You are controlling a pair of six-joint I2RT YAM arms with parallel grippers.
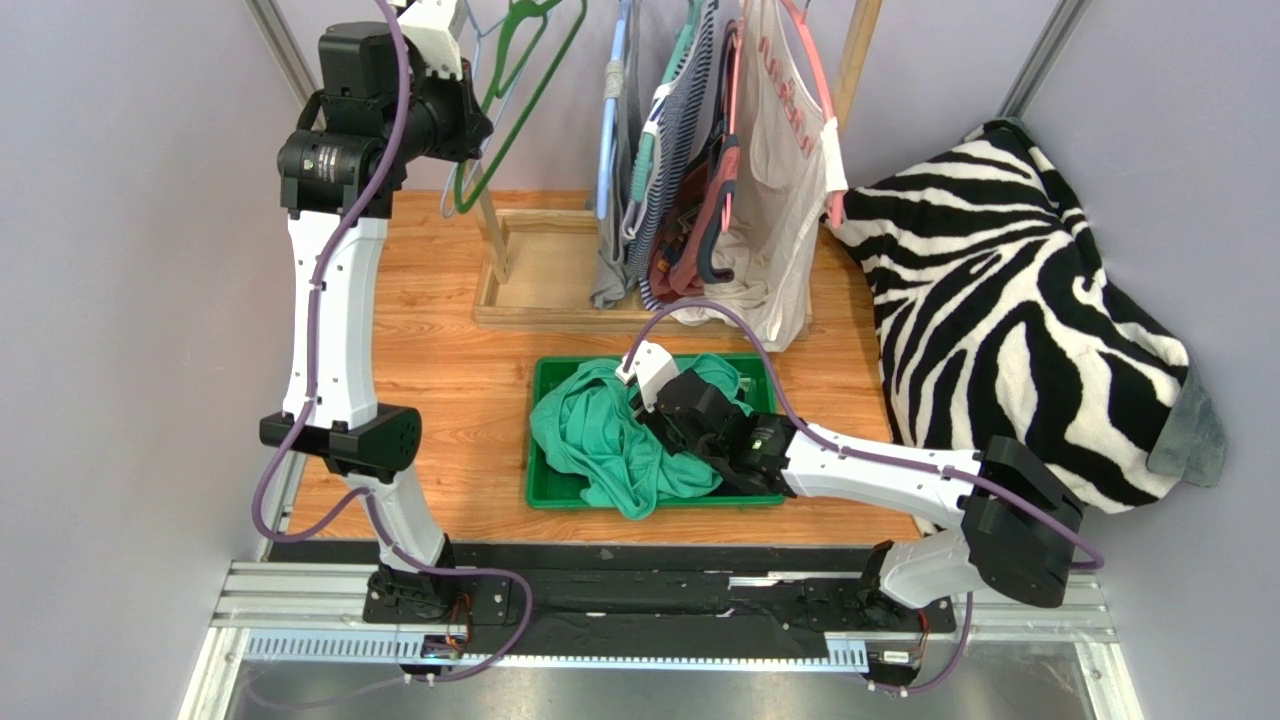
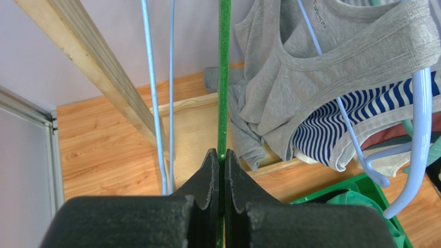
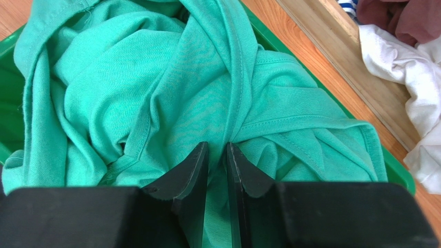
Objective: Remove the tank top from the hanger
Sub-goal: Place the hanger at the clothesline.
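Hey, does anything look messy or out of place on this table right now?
The green tank top lies bunched in the green bin, a fold spilling over its near rim. The left pincer holds a bare green hanger.

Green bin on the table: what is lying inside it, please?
A crumpled teal tank top fills the green bin, and the right arm's fingers are closing on a fold of it. Most of the bin's floor, and anything beneath the cloth, is covered.
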